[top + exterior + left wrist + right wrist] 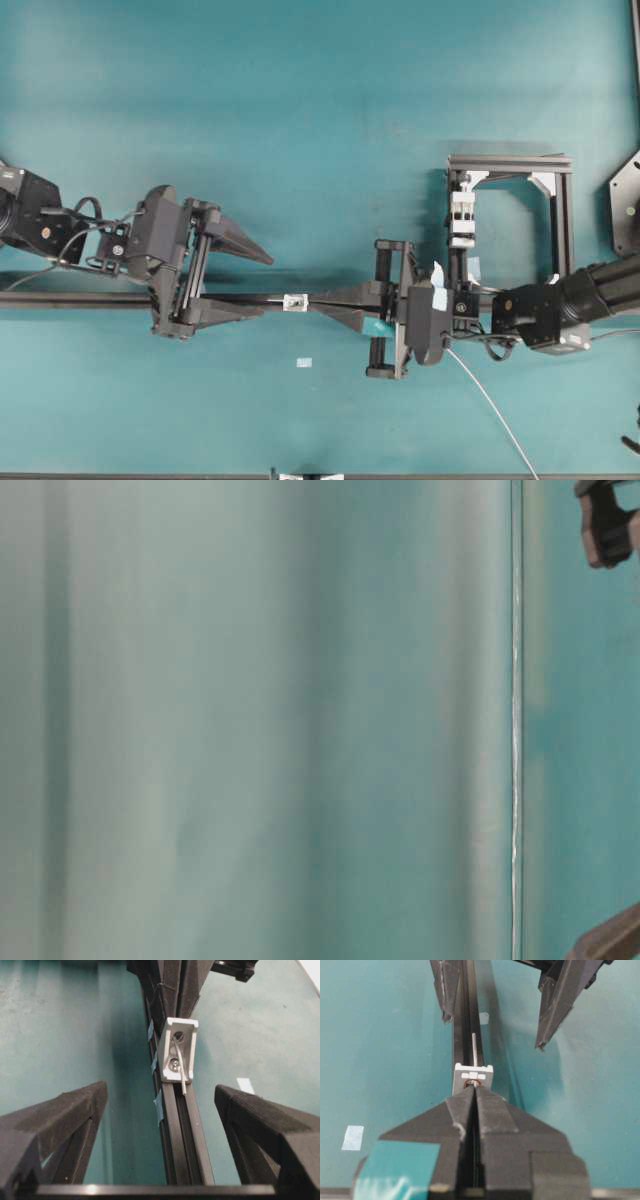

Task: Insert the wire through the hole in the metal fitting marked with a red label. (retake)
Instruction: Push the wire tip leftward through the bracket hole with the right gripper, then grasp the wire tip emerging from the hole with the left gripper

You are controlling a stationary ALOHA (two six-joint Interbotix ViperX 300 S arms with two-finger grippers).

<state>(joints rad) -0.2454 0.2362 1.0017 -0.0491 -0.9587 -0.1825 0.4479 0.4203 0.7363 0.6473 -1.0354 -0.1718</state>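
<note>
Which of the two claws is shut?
The right gripper: its black jaws are pressed together on the thin pale wire, while the left gripper gapes open.

A teal counter (300,120) carries a long black rail (70,299) lying level across it. A black square frame (556,215) stands at the right. A small pale tape patch (304,363) lies below the rail.

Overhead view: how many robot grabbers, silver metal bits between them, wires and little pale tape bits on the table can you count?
Grippers: 2, left gripper and right gripper
Metal fitting between the grippers: 1
Wire: 1
Pale tape patches: 2
Total: 6
</note>
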